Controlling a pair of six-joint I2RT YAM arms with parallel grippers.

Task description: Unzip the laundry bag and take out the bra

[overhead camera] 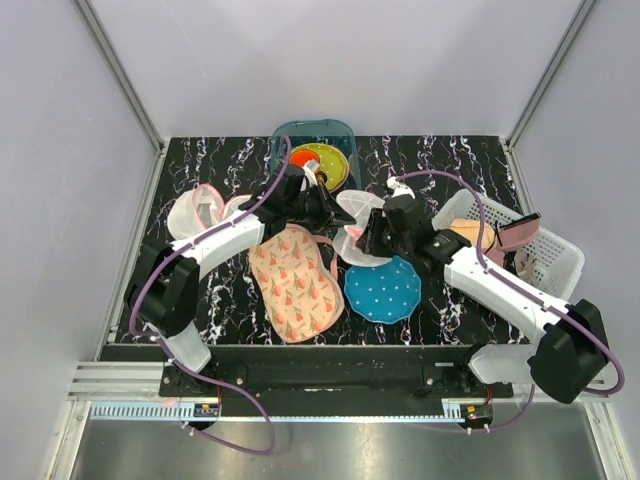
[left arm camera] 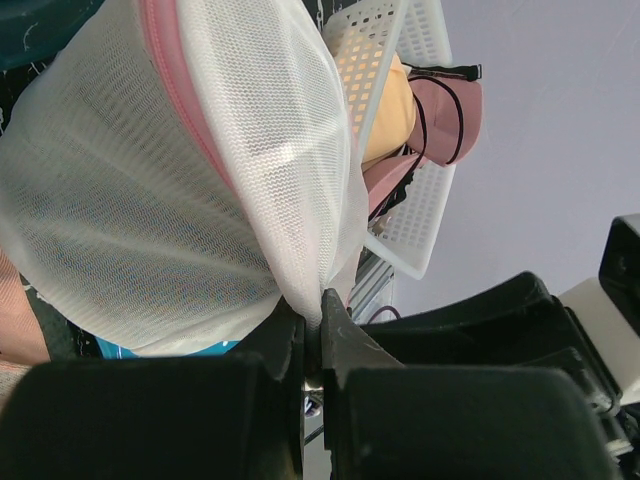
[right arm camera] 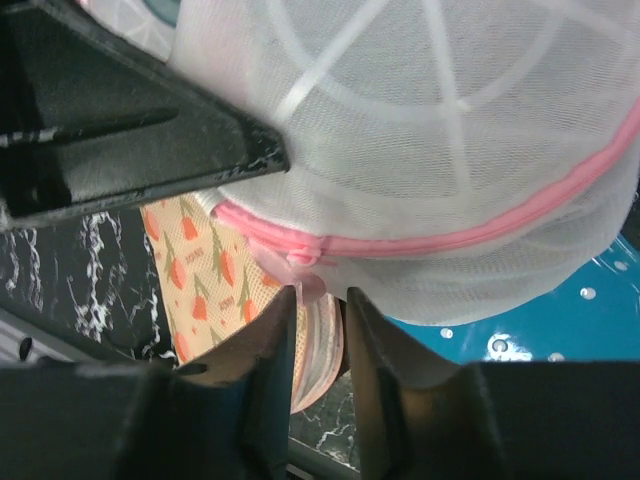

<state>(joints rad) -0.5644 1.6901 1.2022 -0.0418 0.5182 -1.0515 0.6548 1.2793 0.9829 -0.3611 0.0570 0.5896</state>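
The laundry bag (overhead camera: 358, 205) is a white mesh pouch with pink zip trim, held up off the table between both grippers. My left gripper (overhead camera: 325, 212) is shut on a pinch of its mesh (left arm camera: 312, 305); the bag (left arm camera: 150, 200) fills the left wrist view. My right gripper (overhead camera: 362, 238) sits at the bag's right side, jaws narrowly apart (right arm camera: 322, 300), with the pink zip pull (right arm camera: 312, 280) hanging between the fingertips against the left finger. The zip looks closed. The bra is not in view.
A pink floral fabric piece (overhead camera: 295, 280) and a blue white-dotted mat (overhead camera: 382, 288) lie below the bag. A white basket (overhead camera: 555, 250) with peach and pink cloth stands at right. A teal bin (overhead camera: 315, 135) is behind. A white-pink cloth (overhead camera: 200, 210) lies at left.
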